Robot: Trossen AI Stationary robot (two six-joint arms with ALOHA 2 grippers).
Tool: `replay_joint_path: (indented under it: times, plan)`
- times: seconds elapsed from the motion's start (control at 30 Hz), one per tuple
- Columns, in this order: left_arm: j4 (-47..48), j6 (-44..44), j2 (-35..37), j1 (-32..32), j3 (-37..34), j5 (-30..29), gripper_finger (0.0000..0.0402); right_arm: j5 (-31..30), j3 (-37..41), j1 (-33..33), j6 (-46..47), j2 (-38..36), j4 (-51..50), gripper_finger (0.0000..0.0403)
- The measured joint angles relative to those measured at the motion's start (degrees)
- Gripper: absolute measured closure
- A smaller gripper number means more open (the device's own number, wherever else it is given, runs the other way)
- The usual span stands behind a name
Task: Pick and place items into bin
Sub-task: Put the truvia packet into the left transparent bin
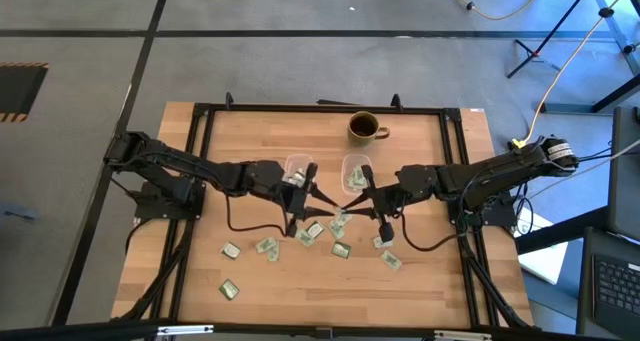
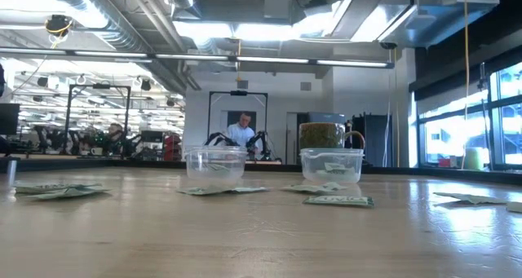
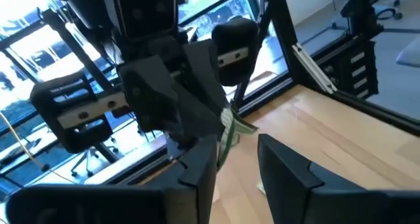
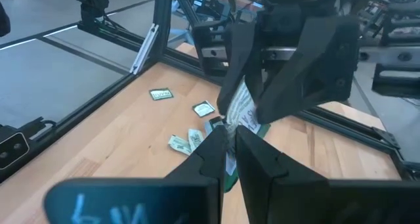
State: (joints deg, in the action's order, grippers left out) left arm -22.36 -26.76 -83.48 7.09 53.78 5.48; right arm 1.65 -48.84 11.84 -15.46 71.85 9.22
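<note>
Print on the scattered packets (image 1: 267,247) is too small to read; the left gripper (image 3: 237,159) is cut off by the frame's bottom edge.

Pale green and white packets (image 1: 267,246) lie on the light-brown wooden worktop (image 1: 420,281), edged by a black frame (image 1: 455,171). Far mug (image 1: 364,127) is brown; two tubs (image 1: 297,167) are clear.

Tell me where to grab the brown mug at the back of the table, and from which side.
Take the brown mug by its handle, coming in from the right arm's side: it stands upright and the handle juts that way. Pinching the rim from above should also work, since its mouth faces up.
</note>
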Motion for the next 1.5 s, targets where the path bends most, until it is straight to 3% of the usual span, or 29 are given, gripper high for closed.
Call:
replay_joint_path:
  times: [0.3, 0.6, 0.9, 1.03, 1.17, 1.3, 1.4, 1.5]
  plan:
    - [-1.0, 0.0, 0.0, -0.5, 0.0, -0.9, 0.0332, 0.0, 0.0, 0.0, 0.0, 0.0, 0.7, 0.0366]
    - [-1.0, 0.0, 0.0, -0.5, 0.0, -0.9, 0.0392, 0.0, 0.0, 0.0, 0.0, 0.0, 1.8, 0.0366]
    - [-0.3, 0.0, 0.0, -0.5, 0.0, -1.1, 0.0395, 0.0, 0.0, 0.0, 0.0, 0.0, 1.5, 0.0363]
    - [1.5, 0.0, 0.0, -0.5, 0.0, -2.3, 0.0394, -0.7, 0.0, 0.0, 0.0, 0.0, 1.7, 0.0334]
    - [4.4, 1.0, 0.0, -0.5, 0.0, -6.4, 0.0396, -7.9, 0.0, 0.1, -0.3, 0.0, 0.1, 0.0286]
    - [5.4, 4.9, 0.0, -0.5, 0.0, -14.5, 0.0396, -15.2, -0.1, 0.0, 0.0, -0.1, -3.1, 0.0245]
    - [5.0, 7.9, 0.0, -0.5, 0.0, -21.9, 0.0396, -15.6, -0.1, 0.0, 0.2, 0.0, -3.4, 0.0228]
    - [5.0, 8.0, 0.0, -0.5, 0.0, -25.1, 0.0396, -15.6, -0.1, 0.0, 0.0, 0.0, -3.4, 0.0222]
